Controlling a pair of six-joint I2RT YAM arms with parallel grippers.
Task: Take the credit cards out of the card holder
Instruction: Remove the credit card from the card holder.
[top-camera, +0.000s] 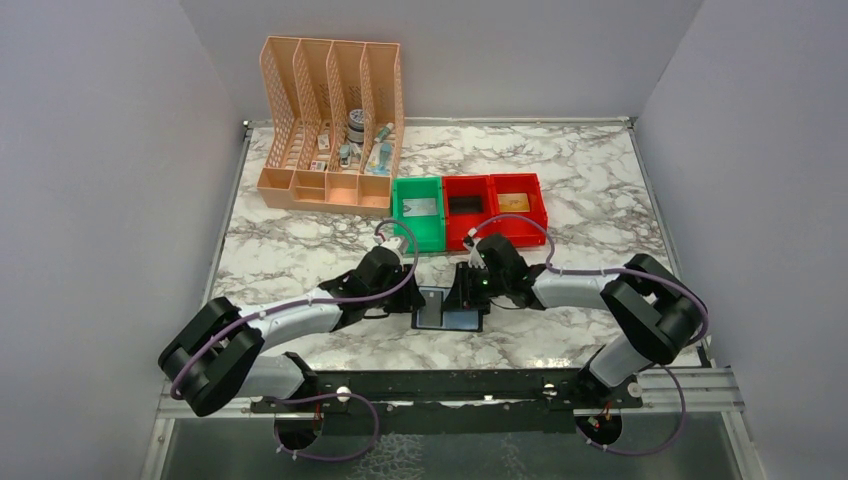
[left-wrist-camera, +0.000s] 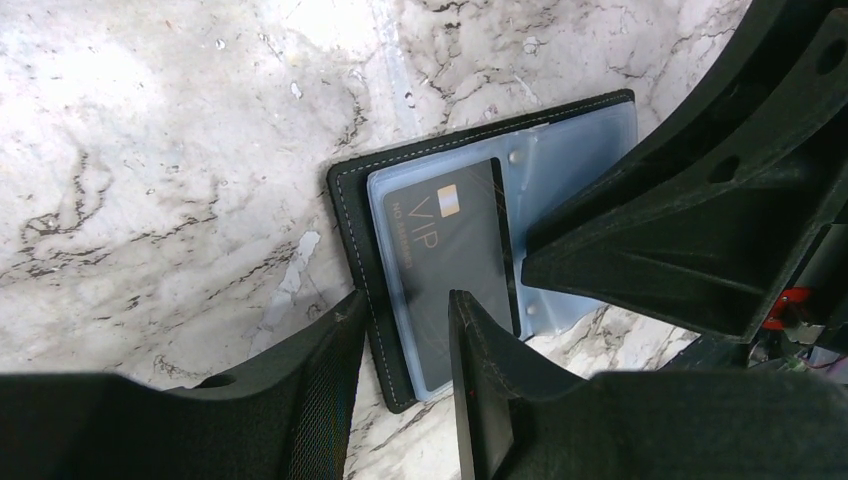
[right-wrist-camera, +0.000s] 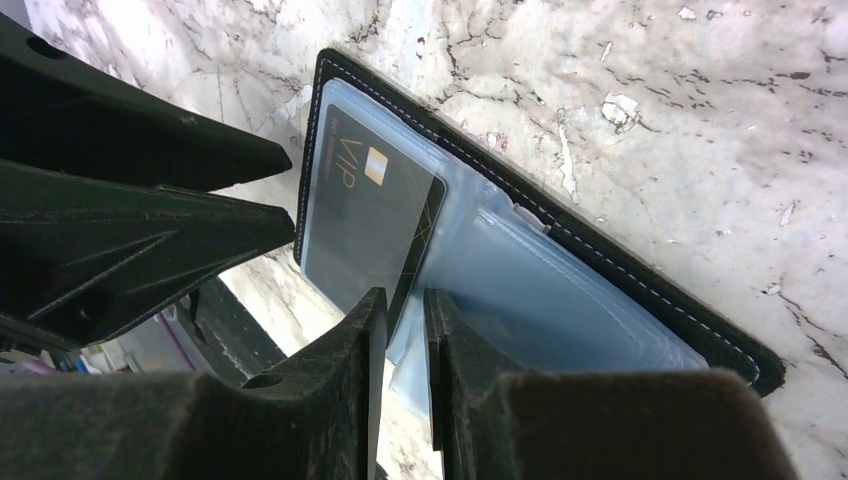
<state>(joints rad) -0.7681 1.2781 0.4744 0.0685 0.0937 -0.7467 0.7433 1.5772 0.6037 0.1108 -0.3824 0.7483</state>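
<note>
ok so the card holder (top-camera: 445, 312) is lying open and flat on the marble table (top-camera: 300, 250), down near the front edge, right between the two arms. There's a dark VIP card (left-wrist-camera: 450, 260) still tucked in the clear sleeve (right-wrist-camera: 560, 290) on one half.

The right gripper (right-wrist-camera: 403, 297) has its fingers squeezed nearly together on that sleeve, right at the card's edge. From here I can't tell if it's got the card itself or only the plastic.

The left gripper (left-wrist-camera: 405, 300) is at the holder's outer edge with its fingers apart. The black stitched border and the sleeve's end sit in the gap, not pinched as far as I can see.

Further back there's a green bin (top-camera: 432, 232) and red bins (top-camera: 495, 232) in a row, with a gold card (top-camera: 513, 202) in the far right one. A peach file organizer (top-camera: 330, 120) stands to the left of them.
</note>
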